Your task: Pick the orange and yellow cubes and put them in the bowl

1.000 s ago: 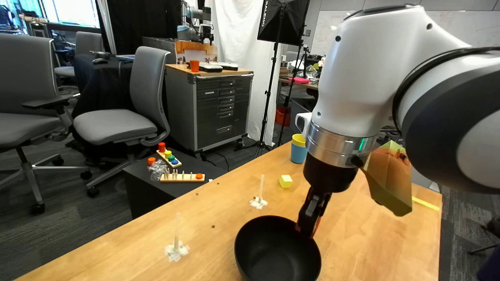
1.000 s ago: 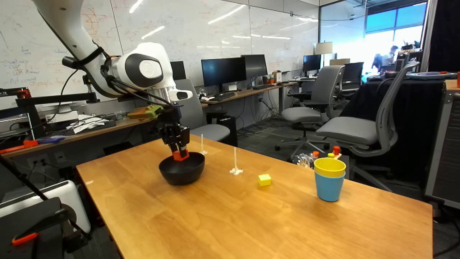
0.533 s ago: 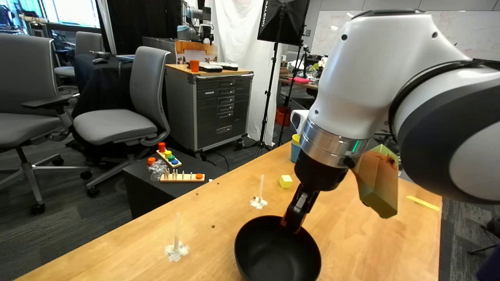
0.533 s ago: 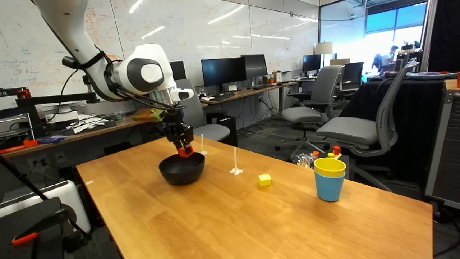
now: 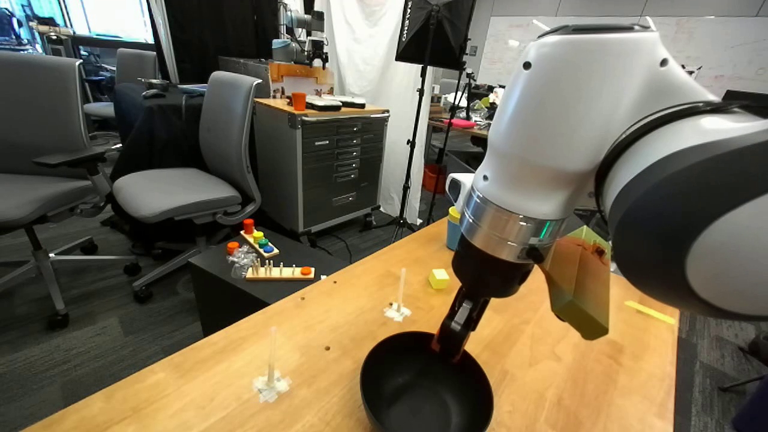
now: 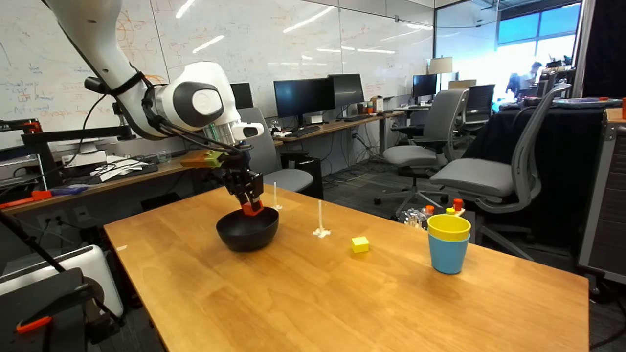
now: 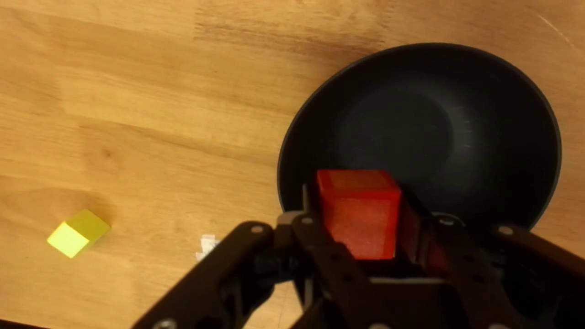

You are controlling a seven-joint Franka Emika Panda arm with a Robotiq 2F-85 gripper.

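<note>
The orange cube (image 7: 361,224) is right over the mouth of the black bowl (image 6: 247,237), close to the rim, and the gripper (image 6: 251,202) has it grasped, jaws set against two opposite sides. No release yet! So the tally: first pick looks done, the carry looks all but done, the drop is to come. No cube shows on the stretch of bowl floor the wrist view gives us, though the gripper blocks part of the bowl. And over there, the yellow cube (image 7: 78,233), not picked, flat on the table (image 6: 342,298), well apart from the bowl, between the nearer taped peg (image 6: 320,215) and the stacked cups (image 6: 448,252) in an exterior view. Its whole trip is left, so I'd call this short of halfway. Now, how do they point? The orange one's edges look about equal, so there's no long axis to read; it hangs tilted with the slanting gripper, two faces showing in the wrist view, the edge between them running jaw to jaw. Does it touch the rim? Can't tell from here. The yellow one looks just as even-sided, no long axis either, and it lies cornerwise in the wrist view, its edges aslant to the held cube's.
</note>
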